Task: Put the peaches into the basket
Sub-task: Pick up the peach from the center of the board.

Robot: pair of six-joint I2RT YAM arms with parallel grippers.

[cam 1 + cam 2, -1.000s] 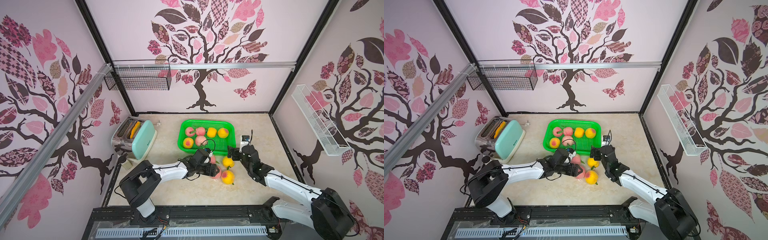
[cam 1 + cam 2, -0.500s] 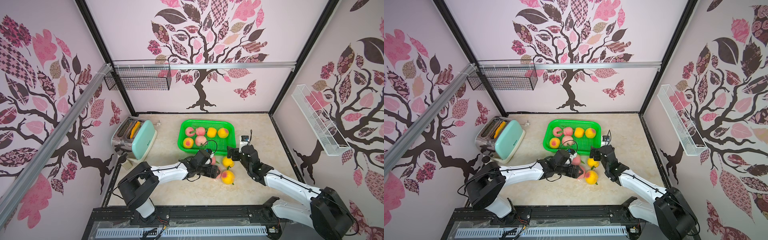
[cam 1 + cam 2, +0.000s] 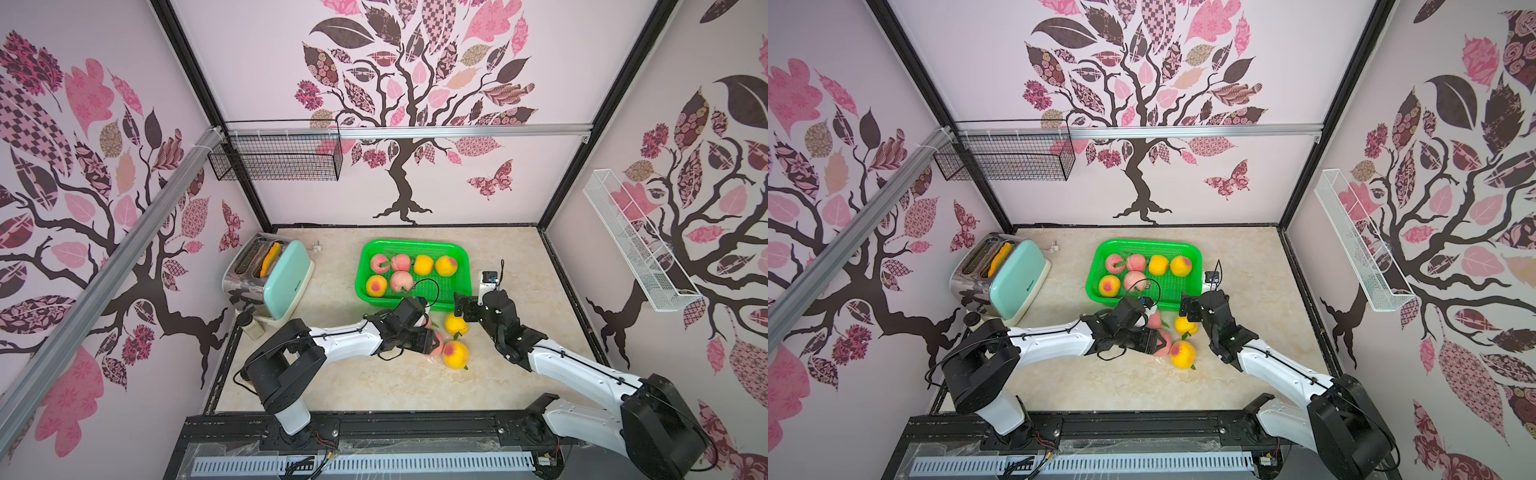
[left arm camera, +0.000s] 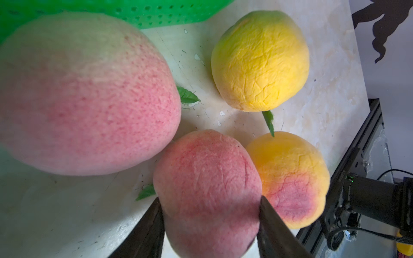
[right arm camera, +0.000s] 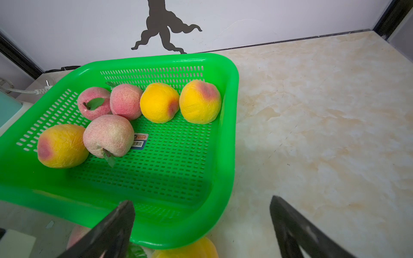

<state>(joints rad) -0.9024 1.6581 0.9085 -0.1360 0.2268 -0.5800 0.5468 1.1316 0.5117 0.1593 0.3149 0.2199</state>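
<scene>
Basket: the basket (image 3: 415,242) is sitting flat on the table (image 3: 519,257) near the back wall. Its mouth is facing up and its long axis is running side to side along that wall.
Inside: six peaches (image 5: 159,102) are lying in it, four in a row along the far wall and two nearer the front at the toaster (image 3: 286,278) end.
Outside: four more are clustering on the table just in front of the basket.
Left gripper: the left gripper (image 4: 210,198) is clenching a pink peach (image 4: 207,178), whose longer side is running along the fingers. This peach is touching a blushed yellow peach (image 4: 288,176), with a second pink peach (image 4: 85,93) just beside it.
Yellow peach: a yellow peach (image 4: 260,60) is lying apart, its leaf pointing at the blushed one.
Right gripper: the right gripper (image 5: 201,204) is hovering at the basket's front right corner, fingers spread wide and holding nothing.
</scene>
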